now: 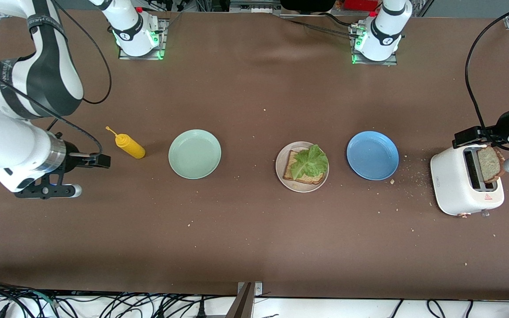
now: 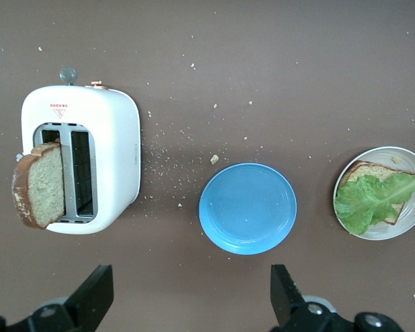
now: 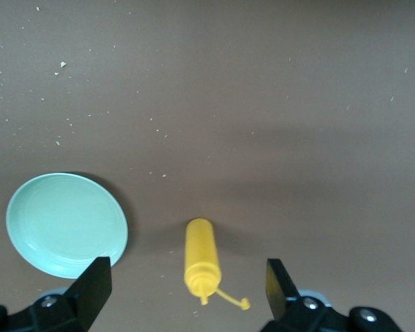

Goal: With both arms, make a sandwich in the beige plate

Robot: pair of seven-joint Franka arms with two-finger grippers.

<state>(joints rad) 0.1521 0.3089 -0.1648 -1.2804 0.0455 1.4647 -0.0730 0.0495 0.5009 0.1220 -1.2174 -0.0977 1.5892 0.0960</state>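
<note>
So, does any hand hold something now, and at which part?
Nothing is held. The left hand is open in the air beside the toaster; the right hand is open over the bottle.

Both arms (image 1: 24,101) are showing glossy white shells with black joints, trailing black cables; green lights are glowing at their bases.

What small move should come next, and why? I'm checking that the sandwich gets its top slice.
Probably lower the open left gripper toward the bread slice sticking out of the toaster. The beige plate holds only one slice under lettuce, so the top is missing. The right gripper is moving, open, by the yellow squeeze bottle.
</note>
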